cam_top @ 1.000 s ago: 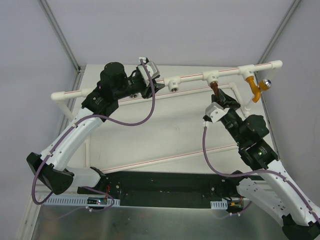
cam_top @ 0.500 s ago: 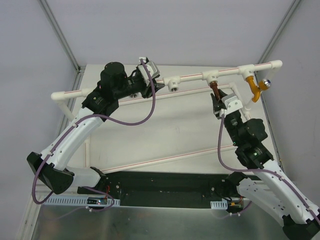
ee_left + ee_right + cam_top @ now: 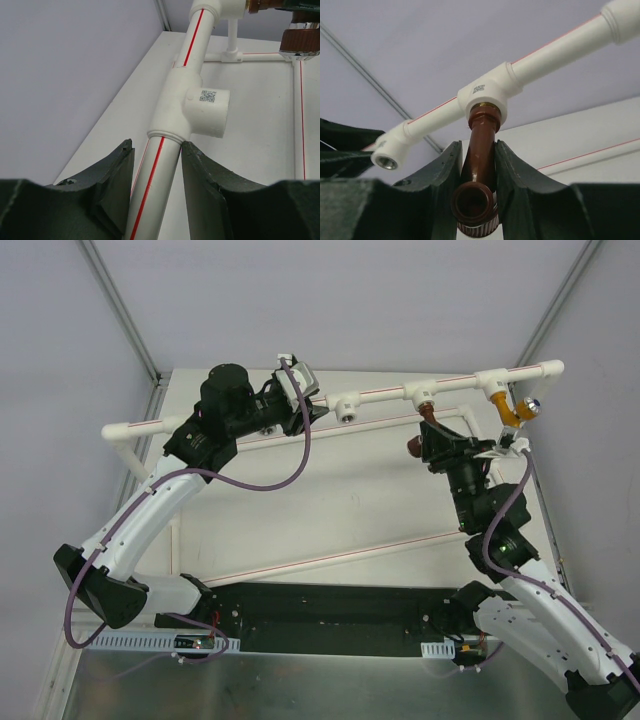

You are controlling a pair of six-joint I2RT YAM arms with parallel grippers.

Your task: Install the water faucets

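The brown faucet (image 3: pixel 483 135) is seated by its neck in the middle tee (image 3: pixel 482 91) of the white pipe (image 3: pixel 150 195), and its straight stem is clamped between the fingers of the right hand (image 3: pixel 478 150). The pipe is gripped by the left hand (image 3: pixel 156 150). The orange faucet (image 3: pixel 512 412) is hung from a tee farther right. The brown faucet is judged to be light, stiff, smooth plastic, so a firm hold across the stem is advised, as slipping under twist is likely.

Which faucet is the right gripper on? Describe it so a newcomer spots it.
Follow the long white pipe along the far edge of the table to its middle tee. There, clamped in the right gripper, sits the dark reddish-brown faucet; the orange-yellow faucet beside it hangs free.
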